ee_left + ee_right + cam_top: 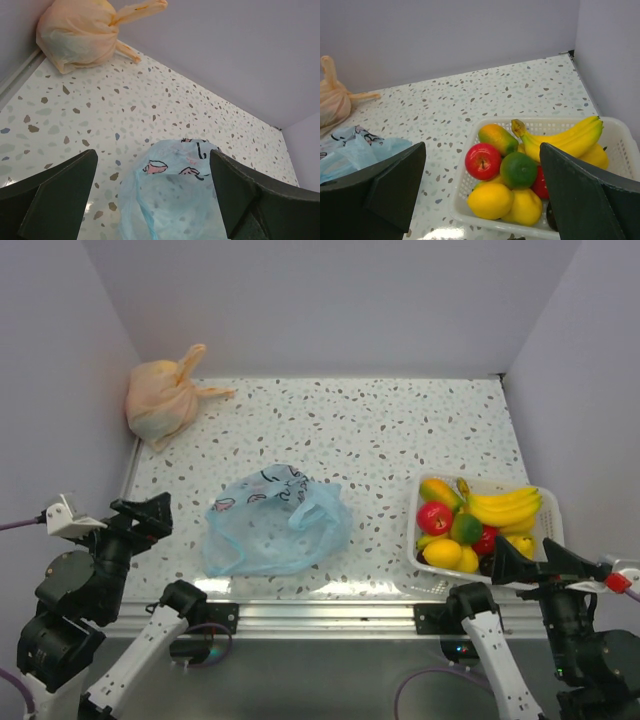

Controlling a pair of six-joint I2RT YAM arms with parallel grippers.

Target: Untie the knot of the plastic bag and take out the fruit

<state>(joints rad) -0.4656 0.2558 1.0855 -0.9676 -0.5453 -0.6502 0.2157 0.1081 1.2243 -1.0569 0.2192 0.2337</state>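
Leftmost, the left gripper (147, 516) is hovering with jaws spread apart, gripping nothing. Centrally, the plastic bag (272, 530) is lying flattened on the table (400, 440), its long axis running roughly 9 to 3 o'clock and its printed panel sitting at its 12 o'clock edge. Rightward, by the fruit basket (548, 538), the right gripper (520, 562) is hanging equally wide apart.

My light blue translucent plastic bag (270, 530) lies limp and flattened near the front edge of the table (400, 430), cartoon print at its far end.
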